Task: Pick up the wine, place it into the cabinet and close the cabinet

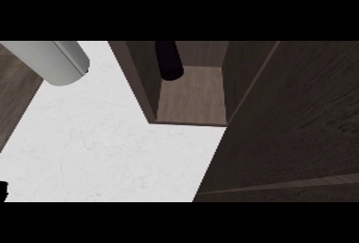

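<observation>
The wine bottle [169,60] is a dark shape standing at the back left of the open cabinet compartment, on its light wood shelf [193,99]. Nothing holds it. The cabinet door [294,123], a wide dark wood panel, stands open at the right and fills that side of the view. A small black piece [3,190] shows at the lower left edge and may belong to my left hand; too little of it shows to tell its state. My right hand does not show.
The white counter top [105,147] spreads in front and left of the cabinet. A grey rounded cylinder [54,60] stands upright on the counter at the upper left. Dark wood [14,90] borders the counter's left edge.
</observation>
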